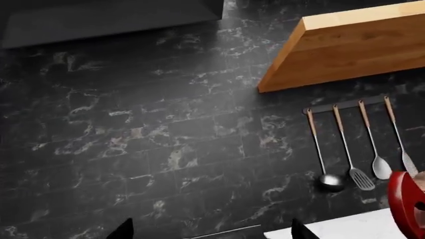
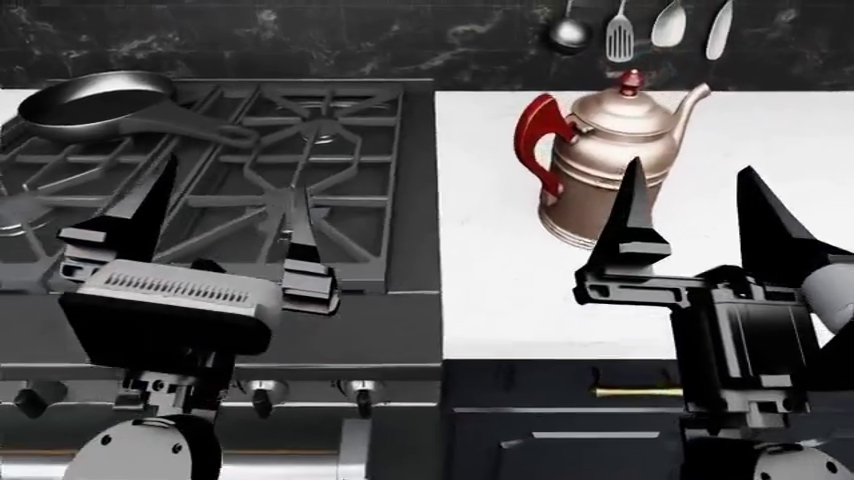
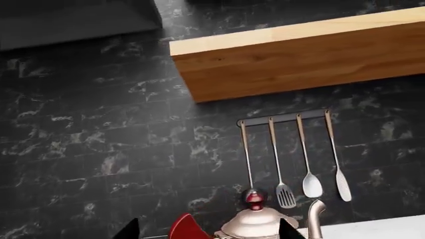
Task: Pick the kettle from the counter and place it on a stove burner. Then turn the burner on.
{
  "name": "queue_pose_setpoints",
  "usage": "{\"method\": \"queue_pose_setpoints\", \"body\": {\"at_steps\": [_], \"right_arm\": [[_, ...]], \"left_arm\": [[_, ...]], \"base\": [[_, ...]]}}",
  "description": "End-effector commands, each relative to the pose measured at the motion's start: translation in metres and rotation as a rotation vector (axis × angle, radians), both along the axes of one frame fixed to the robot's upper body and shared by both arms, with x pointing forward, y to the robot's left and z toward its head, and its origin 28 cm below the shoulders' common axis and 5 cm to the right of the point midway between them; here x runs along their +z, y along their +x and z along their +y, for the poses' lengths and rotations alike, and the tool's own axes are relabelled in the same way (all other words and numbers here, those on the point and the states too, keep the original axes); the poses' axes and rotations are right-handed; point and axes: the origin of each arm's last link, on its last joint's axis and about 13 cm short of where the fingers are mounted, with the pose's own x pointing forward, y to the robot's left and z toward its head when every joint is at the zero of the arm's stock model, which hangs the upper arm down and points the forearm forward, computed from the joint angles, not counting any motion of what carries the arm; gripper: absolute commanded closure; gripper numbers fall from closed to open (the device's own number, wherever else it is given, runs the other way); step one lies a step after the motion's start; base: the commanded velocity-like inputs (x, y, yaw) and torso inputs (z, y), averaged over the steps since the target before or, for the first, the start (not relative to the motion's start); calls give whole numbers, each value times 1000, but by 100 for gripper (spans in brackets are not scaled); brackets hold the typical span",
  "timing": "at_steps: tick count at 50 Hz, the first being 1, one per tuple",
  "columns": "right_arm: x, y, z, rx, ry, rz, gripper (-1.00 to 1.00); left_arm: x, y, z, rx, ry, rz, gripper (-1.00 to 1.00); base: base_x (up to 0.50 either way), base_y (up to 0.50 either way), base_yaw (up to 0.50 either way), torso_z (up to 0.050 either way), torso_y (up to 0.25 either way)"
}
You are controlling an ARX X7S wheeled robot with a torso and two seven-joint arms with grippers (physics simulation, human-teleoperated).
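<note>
The copper-pink kettle (image 2: pixel 617 165) stands upright on the white counter (image 2: pixel 494 280), with its red handle (image 2: pixel 539 140) toward the stove and its spout to the right. My right gripper (image 2: pixel 701 215) hovers open just in front of it, not touching. In the right wrist view the kettle's lid (image 3: pixel 256 222) and handle show between the open right gripper (image 3: pixel 209 231). My left gripper (image 2: pixel 220 225) hangs open and empty over the stove's front. The star-grated stove burner (image 2: pixel 320 130) lies beyond it. The left gripper (image 1: pixel 212 231) faces the dark wall, with the kettle handle (image 1: pixel 405 204) at the picture's edge.
A dark frying pan (image 2: pixel 94 105) sits on the stove's far-left burner. Metal utensils (image 2: pixel 627 30) hang on the black marble wall behind the kettle, under a wooden shelf (image 3: pixel 299 55). Stove knobs (image 2: pixel 360 392) line the front panel below the burners.
</note>
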Motion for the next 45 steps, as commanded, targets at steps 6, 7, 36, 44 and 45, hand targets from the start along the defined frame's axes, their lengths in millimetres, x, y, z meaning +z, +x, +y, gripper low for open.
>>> {"method": "queue_pose_setpoints", "body": {"at_steps": [6, 7, 36, 44, 45], "right_arm": [[5, -6, -1, 0, 26, -37, -100], [5, -7, -1, 0, 25, -41, -100], [8, -11, -3, 8, 47, -63, -100], [6, -10, 0, 8, 39, -61, -100], [6, -9, 0, 9, 38, -61, -100]], "left_arm": [[4, -3, 0, -5, -9, -13, -100], [4, -3, 0, -5, -9, -15, -100], [41, -8, 21, -393, 2, -106, -100], [54, 16, 39, -488, 117, 38, -100], [55, 20, 40, -494, 122, 57, -100]], "base": [[350, -493, 0, 0, 0], [352, -492, 0, 0, 0], [247, -286, 0, 0, 1], [0, 0, 0, 0, 0], [0, 0, 0, 0, 0]]}}
